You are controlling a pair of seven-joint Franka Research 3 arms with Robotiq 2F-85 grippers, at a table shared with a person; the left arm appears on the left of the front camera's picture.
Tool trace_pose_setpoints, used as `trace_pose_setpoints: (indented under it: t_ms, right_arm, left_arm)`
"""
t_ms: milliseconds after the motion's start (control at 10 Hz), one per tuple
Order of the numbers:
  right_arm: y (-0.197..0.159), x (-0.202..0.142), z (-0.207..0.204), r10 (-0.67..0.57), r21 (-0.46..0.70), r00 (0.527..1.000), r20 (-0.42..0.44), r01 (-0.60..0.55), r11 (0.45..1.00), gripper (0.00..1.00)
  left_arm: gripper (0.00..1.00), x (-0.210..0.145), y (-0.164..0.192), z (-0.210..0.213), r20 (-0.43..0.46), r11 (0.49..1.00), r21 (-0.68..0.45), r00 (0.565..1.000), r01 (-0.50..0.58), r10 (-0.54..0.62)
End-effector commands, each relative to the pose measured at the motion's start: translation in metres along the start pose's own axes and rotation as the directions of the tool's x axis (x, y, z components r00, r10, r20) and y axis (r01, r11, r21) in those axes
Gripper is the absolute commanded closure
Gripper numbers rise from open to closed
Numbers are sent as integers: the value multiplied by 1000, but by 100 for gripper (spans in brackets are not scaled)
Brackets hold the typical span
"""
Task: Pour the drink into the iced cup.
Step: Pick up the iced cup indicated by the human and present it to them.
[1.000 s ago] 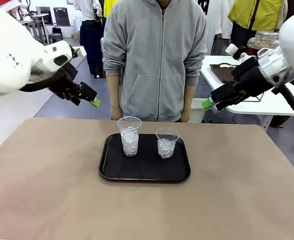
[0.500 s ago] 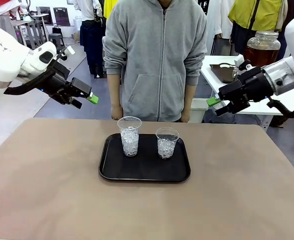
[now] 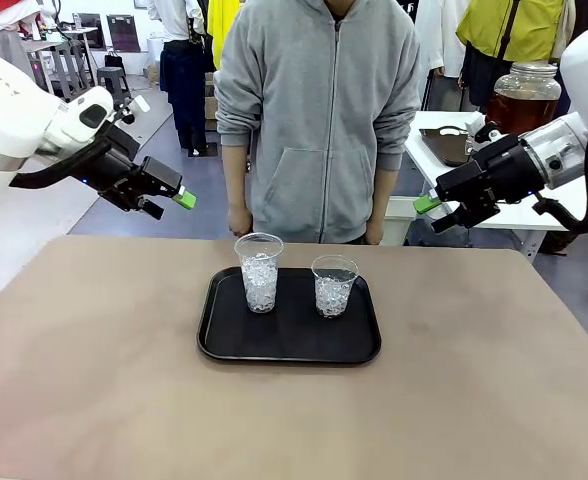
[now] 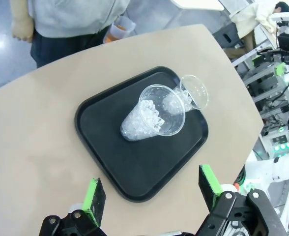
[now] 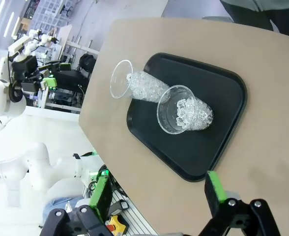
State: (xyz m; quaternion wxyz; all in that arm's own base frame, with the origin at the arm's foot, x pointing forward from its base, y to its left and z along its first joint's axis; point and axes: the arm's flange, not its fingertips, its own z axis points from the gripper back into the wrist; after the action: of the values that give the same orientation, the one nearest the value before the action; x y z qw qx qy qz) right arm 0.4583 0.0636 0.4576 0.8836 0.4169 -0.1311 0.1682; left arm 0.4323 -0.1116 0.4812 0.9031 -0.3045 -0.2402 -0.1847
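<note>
Tabletop [image 3: 94,380], tan, holds black plastic tray [image 3: 289,350], two clear iced cups [image 3: 259,272] [image 3: 334,285]; your left gripper [image 3: 171,205] and right gripper [image 3: 434,213] hang wide open.

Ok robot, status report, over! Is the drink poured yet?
Left end effector and right end effector open, empty, raised. Two iced cups on the tray, ice only. Drink in its jar on the side table. Person stands behind the tray.
</note>
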Motion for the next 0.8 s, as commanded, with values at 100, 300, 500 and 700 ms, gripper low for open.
trace_pose_setpoints:
  t_ms: [100, 300, 500, 700]
  right_arm:
    - [8, 7, -7, -20, 62, 1000, 7, 20, 998, 0]
    - [0, 22, 7, -213, 200, 976, 49, 200, 959, 0]
    - [-23, 25, 16, -350, 299, 936, 43, 323, 898, 0]
    - [-46, 26, 13, -436, 385, 900, 11, 399, 832, 0]
  left_arm:
    - [0, 4, 5, 5, 20, 998, -44, 999, -43, 44]
    - [0, 6, 24, 22, 80, 962, -195, 974, -191, 210]
    - [0, -4, 49, 21, 84, 903, -315, 939, -292, 333]
    - [0, -9, 70, 5, 50, 832, -433, 912, -347, 407]
